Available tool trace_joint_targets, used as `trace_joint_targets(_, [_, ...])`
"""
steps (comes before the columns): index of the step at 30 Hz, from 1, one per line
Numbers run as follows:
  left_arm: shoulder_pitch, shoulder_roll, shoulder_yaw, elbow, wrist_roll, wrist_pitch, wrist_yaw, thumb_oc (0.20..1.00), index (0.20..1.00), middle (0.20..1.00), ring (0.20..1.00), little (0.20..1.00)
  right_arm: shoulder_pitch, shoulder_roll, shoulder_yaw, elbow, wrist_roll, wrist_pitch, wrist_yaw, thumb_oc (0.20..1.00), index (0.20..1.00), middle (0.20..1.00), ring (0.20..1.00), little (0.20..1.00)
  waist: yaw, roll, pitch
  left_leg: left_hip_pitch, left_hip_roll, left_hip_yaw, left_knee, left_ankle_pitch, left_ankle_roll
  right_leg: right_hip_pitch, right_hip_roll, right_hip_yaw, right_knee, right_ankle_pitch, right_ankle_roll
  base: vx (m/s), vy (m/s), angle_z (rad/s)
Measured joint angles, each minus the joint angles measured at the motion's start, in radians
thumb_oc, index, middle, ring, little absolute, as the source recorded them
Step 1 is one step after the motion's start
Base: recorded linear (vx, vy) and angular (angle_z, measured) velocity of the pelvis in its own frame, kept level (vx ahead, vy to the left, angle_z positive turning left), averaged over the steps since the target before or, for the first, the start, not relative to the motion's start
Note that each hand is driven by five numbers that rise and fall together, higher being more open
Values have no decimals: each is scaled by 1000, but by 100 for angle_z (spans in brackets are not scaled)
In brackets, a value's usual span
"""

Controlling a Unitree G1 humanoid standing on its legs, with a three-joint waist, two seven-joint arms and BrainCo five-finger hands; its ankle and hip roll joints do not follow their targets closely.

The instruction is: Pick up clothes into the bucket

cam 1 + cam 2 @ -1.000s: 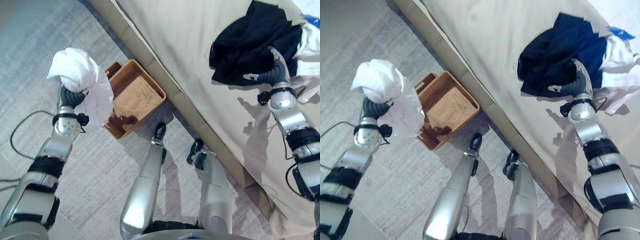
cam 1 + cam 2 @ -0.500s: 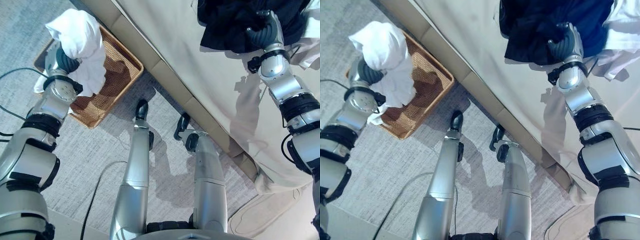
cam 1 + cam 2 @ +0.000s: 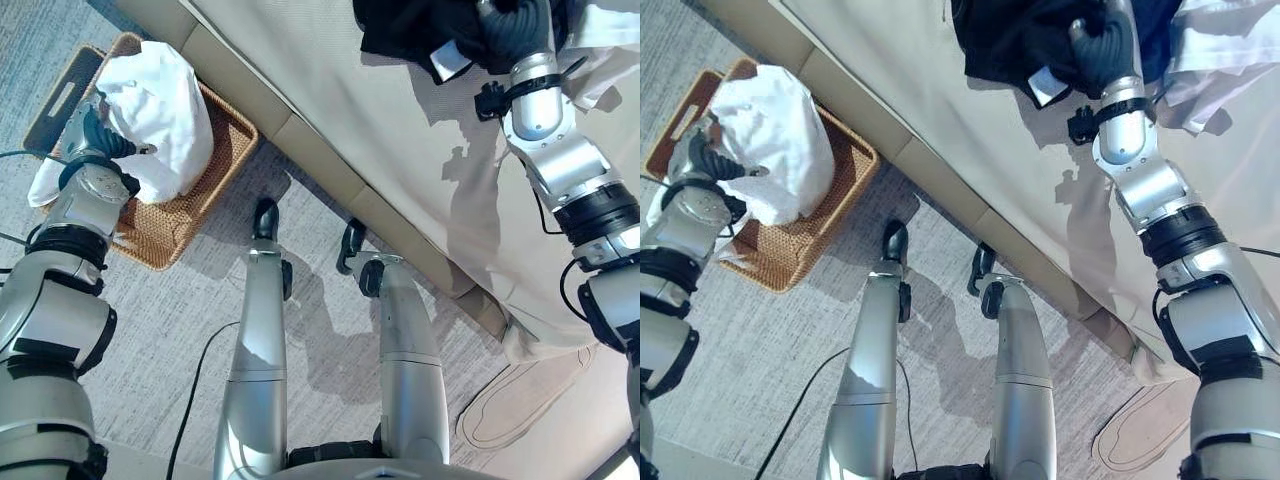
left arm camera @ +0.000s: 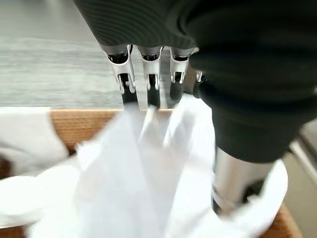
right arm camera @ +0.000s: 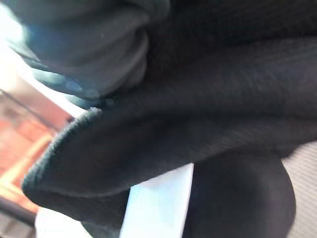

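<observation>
Left eye view: one woven basket [image 3: 225,135] on the carpet beside the bed [image 3: 380,130], one white garment [image 3: 160,105] bunched in it, being released by the left hand [image 3: 95,135]. One black garment [image 3: 420,25] lies on the bed under the right hand [image 3: 515,25].

Left wrist view: fingers [image 4: 148,82] stretch open over white cloth above the basket rim.

Right wrist view: black cloth against the hand; its grip cannot be told.
</observation>
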Motion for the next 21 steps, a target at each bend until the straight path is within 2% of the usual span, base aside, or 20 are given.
trace_joint_targets(6, [73,-9,55,7,9,28,-10,1000,1000,1000,1000,1000,8,-73,-44,-124,6,-29,-20,200,200,200,200,200,2,-5,-3,53,4,5,-16,0,1,50,2,5,-15,2,2,-47,15,-1])
trace_joint_targets(12, [307,-20,244,-54,8,35,-8,1000,1000,1000,1000,1000,39,-111,-136,-182,14,-32,-44,200,200,200,200,200,20,-11,-3,191,27,23,-110,6,9,176,27,21,-123,34,13,-67,19,-11])
trace_joint_targets(15, [385,-24,300,-33,7,36,0,1000,1000,1000,1000,1000,42,-116,-147,-187,14,-33,-52,200,200,200,200,200,25,-13,-4,259,31,30,-155,23,13,241,32,22,-173,58,18,-30,-14,-6])
trace_joint_targets(17, [459,-40,392,-98,-1,30,17,1000,1000,1000,1000,1000,69,-119,-170,-199,14,-33,-53,200,200,200,200,200,39,-13,-4,328,33,38,-201,31,12,308,33,23,-219,68,23,-91,-20,-1])
trace_joint_targets(19, [578,-64,500,-257,-15,16,60,1000,1000,1000,1000,1000,118,-122,-223,-202,13,-33,-56,200,200,200,200,200,66,-13,-4,420,31,43,-271,40,14,394,30,23,-274,72,29,18,-51,4])
trace_joint_targets(21, [662,-97,554,-389,-36,-18,103,1000,1000,1000,1000,1000,183,-122,-269,-205,13,-32,-61,200,200,200,200,200,85,-13,-4,514,27,46,-331,54,14,482,29,22,-325,79,37,50,-44,7])
